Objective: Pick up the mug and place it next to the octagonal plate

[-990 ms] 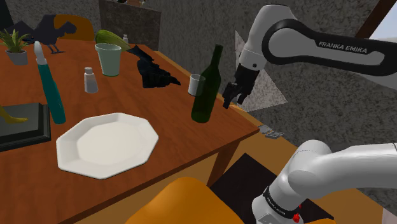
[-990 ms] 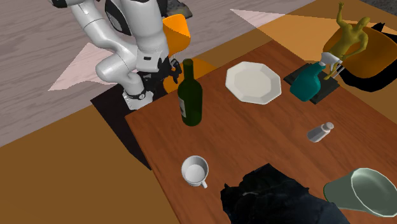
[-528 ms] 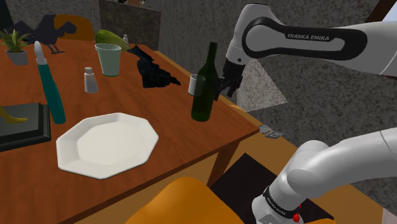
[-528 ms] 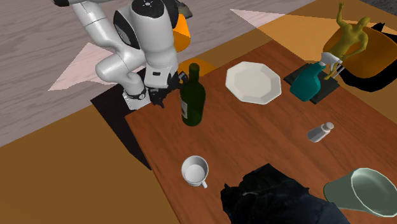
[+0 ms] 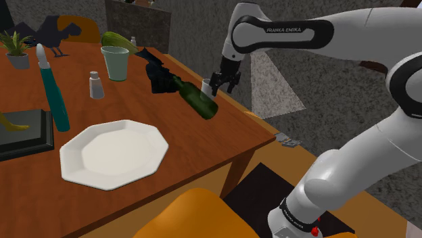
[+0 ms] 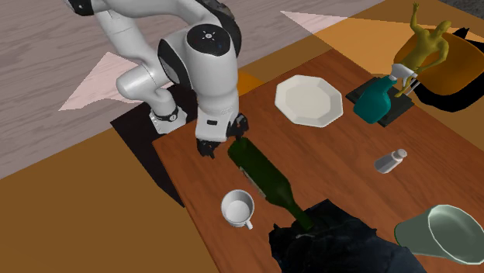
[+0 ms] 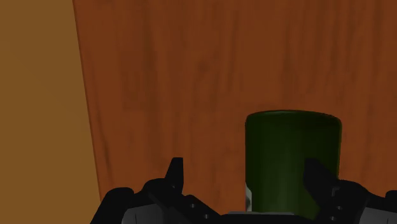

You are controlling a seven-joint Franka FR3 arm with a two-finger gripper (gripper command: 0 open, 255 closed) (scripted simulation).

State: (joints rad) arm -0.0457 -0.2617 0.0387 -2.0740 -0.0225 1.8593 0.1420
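The white mug (image 6: 237, 208) stands upright near the table's edge, its rim (image 5: 207, 85) peeking out just behind my gripper. The white octagonal plate (image 5: 113, 152) (image 6: 309, 100) lies farther along the wooden table (image 5: 203, 142). My black gripper (image 5: 223, 84) (image 6: 221, 146) hangs low over the table, open and holding nothing. A dark green bottle (image 5: 197, 100) (image 6: 267, 182) is tipped over right beside it, with its neck toward the black heap. In the wrist view the bottle's base (image 7: 292, 153) sits close before one of the spread fingers (image 7: 315, 175).
A black crumpled heap (image 5: 162, 78) (image 6: 333, 240) lies beyond the mug. A green cup (image 5: 115, 62), a salt shaker (image 5: 96, 85), a teal spray bottle (image 5: 53, 91) and a black tray (image 5: 24, 132) stand farther in. An orange chair (image 5: 189, 216) is at the table's near edge.
The arm swung toward the shoulder view's left, along the table edge. The green bottle, upright before, has toppled onto its side toward the black heap. The gripper stayed open.
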